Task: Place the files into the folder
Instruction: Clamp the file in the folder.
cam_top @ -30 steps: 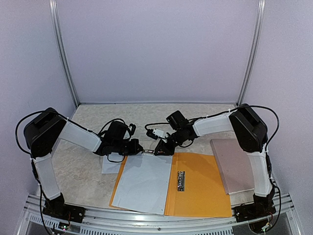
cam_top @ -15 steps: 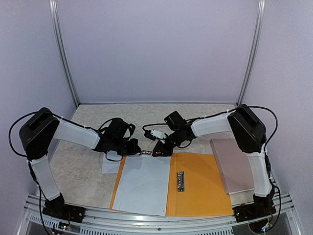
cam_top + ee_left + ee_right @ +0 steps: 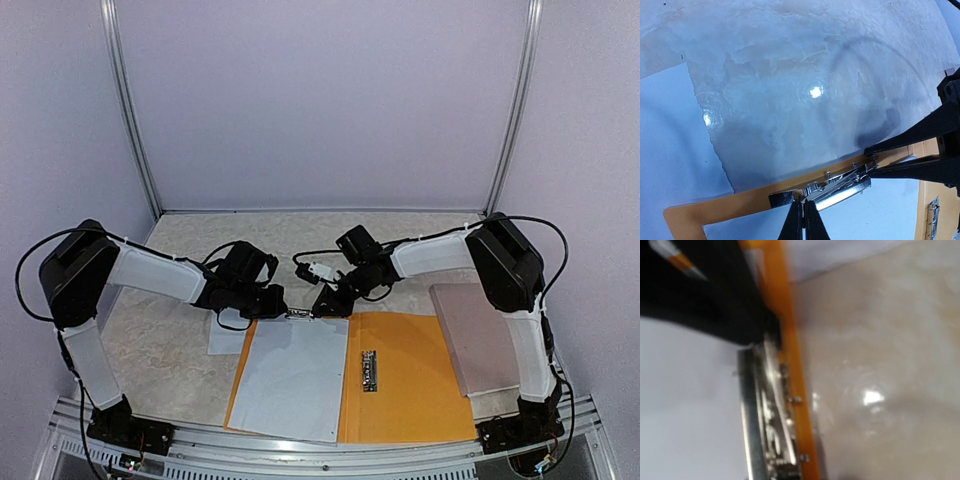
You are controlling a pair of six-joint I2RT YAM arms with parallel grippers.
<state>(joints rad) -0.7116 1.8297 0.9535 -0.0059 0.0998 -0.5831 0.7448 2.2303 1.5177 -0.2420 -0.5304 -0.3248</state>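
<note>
1. The right wrist view is blurred. It shows the metal clip [image 3: 765, 415], an orange strip of the folder [image 3: 796, 390] and a black shape at the upper left that cannot be identified. From overhead, no print on the files [image 3: 292, 375] can be read.
2. The left gripper [image 3: 803, 207] has its fingers pressed together, tips against the clip's near edge.
3. The right gripper [image 3: 869, 161] shows a narrow gap, with its tips at the clip's end. Whether it pinches the clip I cannot tell.
4. The folder lies open at the middle of the table's near edge. The files rest on its left half, with the clip across their far edge.
5. A loose white sheet [image 3: 224, 336] sticks out at the folder's far left corner. A pinkish-brown board [image 3: 478, 335] lies beside the folder, near the table's right edge.
6. The table [image 3: 170, 300] is marbled beige, and the walls [image 3: 320, 100] are pale lilac.
</note>
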